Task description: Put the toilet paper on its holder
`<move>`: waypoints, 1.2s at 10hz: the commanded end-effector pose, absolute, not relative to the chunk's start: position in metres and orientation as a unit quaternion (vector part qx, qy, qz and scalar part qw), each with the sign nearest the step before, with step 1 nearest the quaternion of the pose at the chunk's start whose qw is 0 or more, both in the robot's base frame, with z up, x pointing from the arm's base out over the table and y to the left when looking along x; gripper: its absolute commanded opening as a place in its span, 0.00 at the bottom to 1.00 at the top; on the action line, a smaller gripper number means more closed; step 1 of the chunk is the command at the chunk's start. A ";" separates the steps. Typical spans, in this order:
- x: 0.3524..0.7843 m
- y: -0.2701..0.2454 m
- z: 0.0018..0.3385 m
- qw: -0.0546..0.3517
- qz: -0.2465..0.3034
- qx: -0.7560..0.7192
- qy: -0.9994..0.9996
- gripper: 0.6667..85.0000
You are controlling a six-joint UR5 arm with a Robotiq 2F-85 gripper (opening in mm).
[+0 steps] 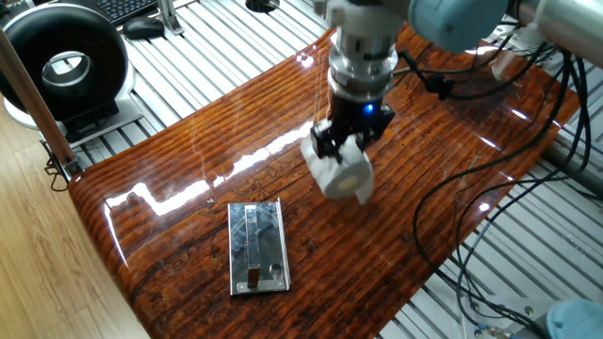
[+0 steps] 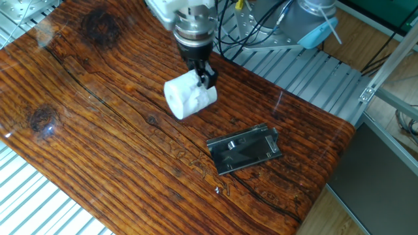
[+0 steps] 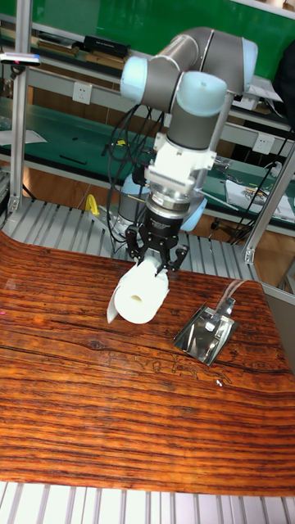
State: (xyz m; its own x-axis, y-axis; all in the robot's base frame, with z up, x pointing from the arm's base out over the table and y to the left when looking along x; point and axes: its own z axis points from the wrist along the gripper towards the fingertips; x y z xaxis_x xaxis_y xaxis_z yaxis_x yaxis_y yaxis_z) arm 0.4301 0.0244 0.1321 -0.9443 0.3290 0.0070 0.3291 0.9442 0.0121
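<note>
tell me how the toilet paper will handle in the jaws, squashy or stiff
Probably squashy: the toilet paper looks soft and crumpled where the gripper pinches it. Likely light, since it hangs from one end without visibly sagging. Being round, it could roll if dropped on the table.

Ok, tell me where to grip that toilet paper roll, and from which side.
Across the soft curved wall, from above, as the gripper has it now. The toilet paper lies sideways with its core hole facing outward, so the end stays free for the holder.
</note>
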 end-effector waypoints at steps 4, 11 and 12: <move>0.472 -0.009 0.161 -0.021 -0.027 -0.178 -0.983 0.00; 0.474 -0.044 0.158 -0.012 0.008 -0.142 -0.990 0.00; 0.474 -0.047 0.158 -0.013 0.014 -0.136 -0.990 0.00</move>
State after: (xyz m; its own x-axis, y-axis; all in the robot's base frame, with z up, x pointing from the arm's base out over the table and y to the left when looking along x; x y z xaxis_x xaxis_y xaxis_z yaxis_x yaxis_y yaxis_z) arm 0.4725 -0.0409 0.1568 -0.9553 0.2942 -0.0284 0.2946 0.9555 -0.0132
